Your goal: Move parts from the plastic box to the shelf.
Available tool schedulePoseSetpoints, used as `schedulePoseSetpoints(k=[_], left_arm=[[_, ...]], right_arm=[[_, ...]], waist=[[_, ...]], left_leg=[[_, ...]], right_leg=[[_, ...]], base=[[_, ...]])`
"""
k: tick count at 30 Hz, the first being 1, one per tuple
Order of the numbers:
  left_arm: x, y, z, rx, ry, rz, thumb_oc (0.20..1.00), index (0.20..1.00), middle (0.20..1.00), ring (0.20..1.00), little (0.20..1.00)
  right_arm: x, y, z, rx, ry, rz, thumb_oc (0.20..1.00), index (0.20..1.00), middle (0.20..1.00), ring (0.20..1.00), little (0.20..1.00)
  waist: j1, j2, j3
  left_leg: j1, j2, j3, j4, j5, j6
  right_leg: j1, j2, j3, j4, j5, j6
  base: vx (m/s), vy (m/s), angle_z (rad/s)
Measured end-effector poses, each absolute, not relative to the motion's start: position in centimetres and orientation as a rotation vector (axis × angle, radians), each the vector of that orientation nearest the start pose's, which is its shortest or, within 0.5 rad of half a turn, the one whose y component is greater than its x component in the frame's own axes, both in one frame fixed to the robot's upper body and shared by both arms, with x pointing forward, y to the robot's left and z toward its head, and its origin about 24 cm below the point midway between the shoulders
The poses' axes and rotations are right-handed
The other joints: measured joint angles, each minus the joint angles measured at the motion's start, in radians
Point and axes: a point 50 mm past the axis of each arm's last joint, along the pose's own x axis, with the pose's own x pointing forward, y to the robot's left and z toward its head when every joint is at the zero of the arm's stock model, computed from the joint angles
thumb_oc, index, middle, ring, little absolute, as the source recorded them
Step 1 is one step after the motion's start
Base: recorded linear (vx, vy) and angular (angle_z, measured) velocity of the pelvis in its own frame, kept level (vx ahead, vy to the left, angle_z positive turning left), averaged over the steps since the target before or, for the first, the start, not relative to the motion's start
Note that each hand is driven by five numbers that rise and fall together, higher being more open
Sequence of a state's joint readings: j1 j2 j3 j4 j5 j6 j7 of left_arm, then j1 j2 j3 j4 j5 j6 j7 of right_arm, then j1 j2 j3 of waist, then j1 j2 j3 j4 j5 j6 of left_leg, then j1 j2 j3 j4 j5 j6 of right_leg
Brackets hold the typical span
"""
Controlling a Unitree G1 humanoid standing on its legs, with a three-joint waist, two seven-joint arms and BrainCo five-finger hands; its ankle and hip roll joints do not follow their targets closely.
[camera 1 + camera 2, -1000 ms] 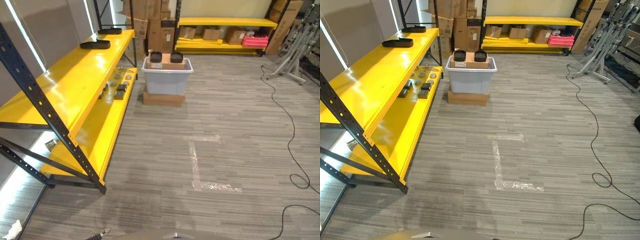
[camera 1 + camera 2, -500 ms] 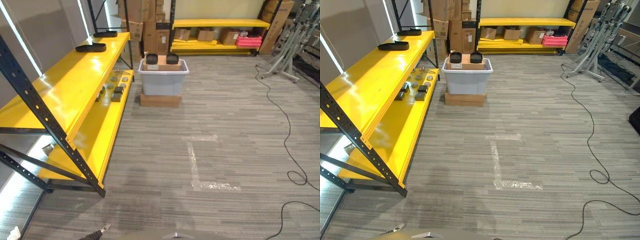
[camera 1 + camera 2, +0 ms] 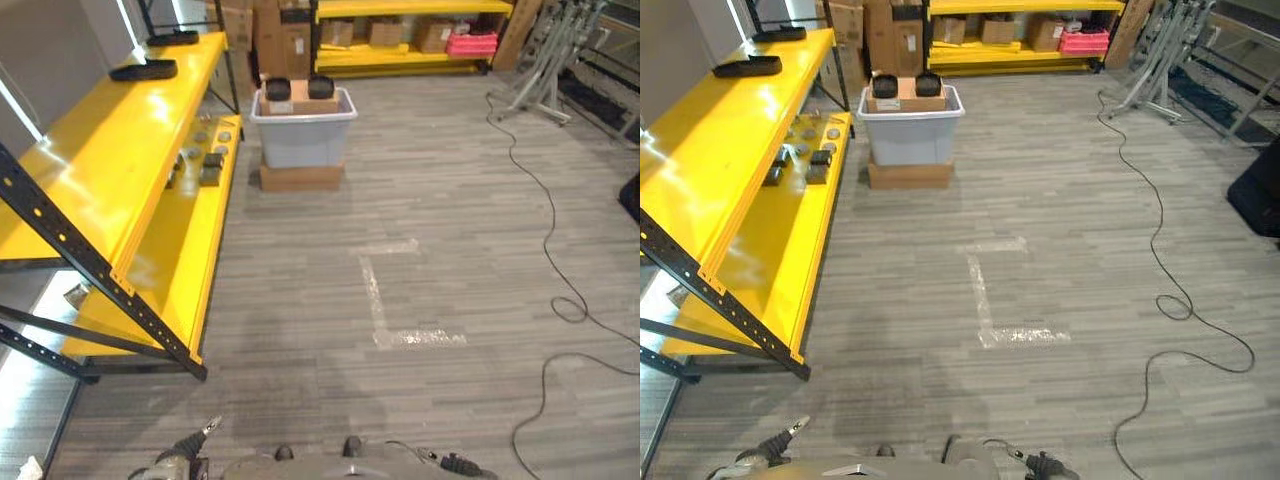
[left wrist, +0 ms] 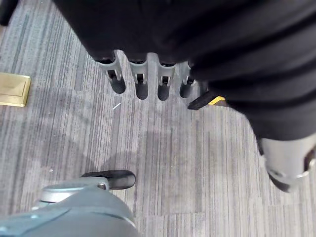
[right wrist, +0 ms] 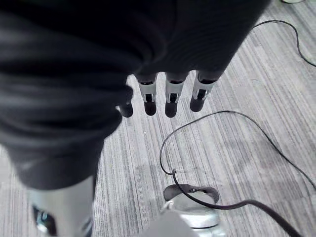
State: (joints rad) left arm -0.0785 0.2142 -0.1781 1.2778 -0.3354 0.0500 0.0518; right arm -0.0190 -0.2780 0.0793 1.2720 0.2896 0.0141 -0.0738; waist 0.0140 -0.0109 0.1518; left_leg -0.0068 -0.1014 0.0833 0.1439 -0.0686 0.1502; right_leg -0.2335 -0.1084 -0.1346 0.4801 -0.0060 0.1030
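Two hands are hanging at my sides, and both are holding nothing. My left hand (image 4: 148,81) is pointing down at the grey floor (image 4: 197,168), its fingers (image 4: 141,85) lying straight in a row with the thumb (image 4: 289,165) set well apart; they are touching nothing. My right hand (image 5: 168,94) is doing the same, fingers (image 5: 171,98) straight and relaxed above the floor, thumb (image 5: 59,207) off to one side, nothing between them.

Starting at my left, the yellow shelf (image 3: 90,160) is running away from me on its dark frame (image 3: 90,265). Two flat black trays (image 3: 143,70) are sitting on its top level, toward the far end. On the lower level, small dark and grey parts (image 3: 205,165) are lying in a loose cluster near the far end, some of them too small to make out.

Just beside that end of the shelf, toward the middle, the grey plastic box (image 3: 303,135) is standing on a flat brown cardboard base (image 3: 302,178). A brown carton (image 3: 298,97) is poking out of the box, and two black round parts (image 3: 278,88) are resting on top of it, side by side.

Nearer to me, white tape (image 3: 385,300) is marking an angle on the floor. Further right, a metal stand (image 3: 545,60) is standing by the back shelving (image 3: 400,10).
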Motion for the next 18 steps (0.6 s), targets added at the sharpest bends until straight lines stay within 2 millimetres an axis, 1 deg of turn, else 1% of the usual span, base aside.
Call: schedulePoseSetpoints(k=[1, 2, 3, 4, 5, 6, 7, 8, 9, 10, 11, 12, 13, 14, 15, 17, 18], left_arm=[[10.8, 22.0, -16.2, 0.031, 1.241, 0.219, 1.000, 1.000, 1.000, 1.000, 1.000], [10.3, 21.9, -16.4, 0.019, 1.261, 0.223, 1.000, 1.000, 1.000, 1.000, 1.000], [9.6, 21.9, -16.5, -0.001, 1.279, 0.233, 1.000, 1.000, 1.000, 1.000, 1.000], [8.9, 22.3, -16.6, -0.002, 1.291, 0.246, 1.000, 1.000, 1.000, 1.000, 1.000], [8.8, 22.4, -16.6, -0.001, 1.292, 0.248, 1.000, 1.000, 1.000, 1.000, 1.000], [8.3, 22.8, -16.6, 0.001, 1.304, 0.261, 1.000, 1.000, 1.000, 1.000, 1.000], [7.5, 23.1, -16.7, -0.005, 1.321, 0.281, 1.000, 1.000, 1.000, 1.000, 1.000], [6.6, 23.2, -16.8, -0.017, 1.352, 0.304, 1.000, 1.000, 1.000, 1.000, 1.000], [6.5, 23.4, -16.8, -0.016, 1.355, 0.308, 1.000, 1.000, 1.000, 1.000, 1.000], [6.6, 23.5, -16.8, -0.014, 1.353, 0.313, 1.000, 1.000, 1.000, 1.000, 1.000], [6.5, 23.7, -16.8, -0.015, 1.351, 0.317, 1.000, 1.000, 1.000, 1.000, 1.000], [6.5, 23.5, -16.8, -0.017, 1.348, 0.313, 1.000, 1.000, 1.000, 1.000, 1.000], [6.8, 23.4, -16.8, -0.019, 1.339, 0.307, 1.000, 1.000, 1.000, 1.000, 1.000], [6.7, 23.2, -16.8, -0.025, 1.338, 0.294, 1.000, 1.000, 1.000, 1.000, 1.000], [6.6, 23.2, -16.8, -0.021, 1.337, 0.287, 1.000, 1.000, 1.000, 1.000, 1.000], [6.5, 22.9, -16.9, -0.018, 1.329, 0.278, 1.000, 1.000, 1.000, 1.000, 1.000], [6.2, 22.9, -16.9, -0.017, 1.335, 0.279, 1.000, 1.000, 1.000, 1.000, 1.000]], right_arm=[[9.2, -26.1, -15.5, -0.091, 1.204, -0.345, 1.000, 1.000, 1.000, 1.000, 1.000], [9.6, -25.9, -15.4, -0.085, 1.184, -0.337, 1.000, 1.000, 1.000, 1.000, 1.000], [8.9, -25.6, -15.6, -0.063, 1.201, -0.343, 1.000, 1.000, 1.000, 1.000, 1.000], [8.7, -25.5, -15.7, -0.045, 1.204, -0.349, 1.000, 1.000, 1.000, 1.000, 1.000], [8.7, -25.4, -15.7, -0.044, 1.204, -0.349, 1.000, 1.000, 1.000, 1.000, 1.000], [9.0, -25.3, -15.7, -0.029, 1.192, -0.347, 1.000, 1.000, 1.000, 1.000, 1.000], [9.0, -25.1, -15.7, -0.021, 1.188, -0.334, 1.000, 1.000, 1.000, 1.000, 1.000], [8.9, -24.9, -15.8, -0.010, 1.186, -0.319, 1.000, 1.000, 1.000, 1.000, 1.000], [9.0, -24.8, -15.8, -0.005, 1.181, -0.313, 1.000, 1.000, 1.000, 1.000, 1.000], [9.2, -24.5, -15.8, 0.001, 1.174, -0.306, 1.000, 1.000, 1.000, 1.000, 1.000], [8.8, -24.3, -15.9, 0.007, 1.184, -0.306, 1.000, 1.000, 1.000, 1.000, 1.000], [8.6, -24.2, -16.0, 0.012, 1.189, -0.303, 1.000, 1.000, 1.000, 1.000, 1.000], [8.1, -24.1, -16.1, 0.015, 1.205, -0.305, 1.000, 1.000, 1.000, 1.000, 1.000], [7.5, -24.1, -16.3, 0.020, 1.222, -0.302, 1.000, 1.000, 1.000, 1.000, 1.000], [7.3, -24.1, -16.3, 0.024, 1.225, -0.301, 1.000, 1.000, 1.000, 1.000, 1.000], [7.2, -24.1, -16.3, 0.029, 1.227, -0.298, 1.000, 1.000, 1.000, 1.000, 1.000], [7.1, -24.1, -16.4, 0.027, 1.235, -0.300, 1.000, 1.000, 1.000, 1.000, 1.000]], waist=[[0.005, 0.016, 0.020], [0.007, 0.020, 0.030], [0.001, 0.035, 0.033], [0.002, 0.036, 0.036], [0.001, 0.037, 0.036], [-0.001, 0.016, 0.033], [0.004, 0.021, 0.036], [-0.003, 0.006, 0.035], [-0.007, 0.000, 0.039], [-0.012, -0.018, 0.044], [-0.016, -0.029, 0.045], [-0.021, -0.043, 0.043], [-0.023, -0.056, 0.047], [-0.024, -0.056, 0.049], [-0.023, -0.055, 0.049], [-0.023, -0.048, 0.047], [-0.022, -0.042, 0.042]], left_leg=[[-0.045, 0.029, -0.009, 0.072, -0.026, -0.019], [-0.049, 0.027, -0.009, 0.100, -0.049, -0.024], [-0.050, 0.027, -0.012, 0.108, -0.055, -0.009], [-0.055, 0.039, -0.010, 0.116, -0.054, 0.002], [-0.057, 0.040, -0.010, 0.115, -0.054, 0.002], [-0.063, 0.044, -0.010, 0.105, -0.055, 0.000], [-0.063, 0.042, -0.011, 0.081, -0.053, -0.004], [-0.060, 0.040, -0.025, 0.070, -0.036, -0.027], [-0.054, 0.034, -0.027, 0.060, -0.025, -0.043], [-0.044, 0.021, -0.030, 0.053, -0.024, -0.044], [-0.038, 0.008, -0.032, 0.049, -0.024, -0.045], [-0.036, -0.004, -0.033, 0.048, -0.024, -0.043], [-0.023, -0.012, -0.040, 0.049, -0.025, -0.040], [-0.010, -0.007, -0.057, 0.048, -0.026, -0.039], [-0.008, 0.003, -0.059, 0.047, -0.028, -0.042], [0.002, 0.027, -0.074, 0.043, -0.034, -0.053], [0.013, 0.044, -0.087, 0.038, -0.042, -0.066]], right_leg=[[-0.046, -0.004, 0.011, 0.081, 0.009, 0.021], [-0.067, -0.020, 0.013, 0.139, 0.003, 0.030], [-0.087, -0.030, 0.010, 0.196, 0.000, 0.036], [-0.104, -0.037, 0.008, 0.244, 0.005, 0.043], [-0.105, -0.037, 0.007, 0.244, 0.005, 0.044], [-0.107, -0.041, -0.003, 0.197, -0.002, 0.058], [-0.098, -0.047, -0.017, 0.096, -0.010, 0.073], [-0.070, -0.046, -0.029, -0.068, -0.007, 0.088], [-0.054, -0.051, -0.030, -0.167, -0.007, 0.096], [-0.038, -0.064, -0.029, -0.246, 0.000, 0.108], [-0.030, -0.081, -0.027, -0.299, 0.012, 0.115], [-0.031, -0.101, -0.025, -0.339, 0.033, 0.136], [-0.014, -0.116, -0.027, -0.383, 0.046, 0.135], [-0.005, -0.127, -0.039, -0.402, 0.085, 0.138], [-0.002, -0.129, -0.040, -0.381, 0.086, 0.138], [0.017, -0.126, -0.038, -0.299, 0.067, 0.122], [0.037, -0.123, -0.038, -0.218, 0.036, 0.111]], base=[[0.06, 0.033, -0.34], [0.09, 0.018, -0.18], [0.18, -0.087, -0.11], [0.22, -0.139, -0.04], [0.23, -0.156, -0.16], [0.19, -0.137, -0.22], [0.41, -0.234, -0.28], [0.41, -0.224, -0.23], [0.59, -0.272, -0.08], [0.39, -0.157, 0.04], [0.47, -0.190, 0.16], [0.33, -0.135, 0.24], [0.51, -0.212, 0.33], [0.42, -0.181, 0.34], [0.55, -0.240, 0.35], [0.41, -0.188, 0.42], [0.42, -0.202, 0.63]])
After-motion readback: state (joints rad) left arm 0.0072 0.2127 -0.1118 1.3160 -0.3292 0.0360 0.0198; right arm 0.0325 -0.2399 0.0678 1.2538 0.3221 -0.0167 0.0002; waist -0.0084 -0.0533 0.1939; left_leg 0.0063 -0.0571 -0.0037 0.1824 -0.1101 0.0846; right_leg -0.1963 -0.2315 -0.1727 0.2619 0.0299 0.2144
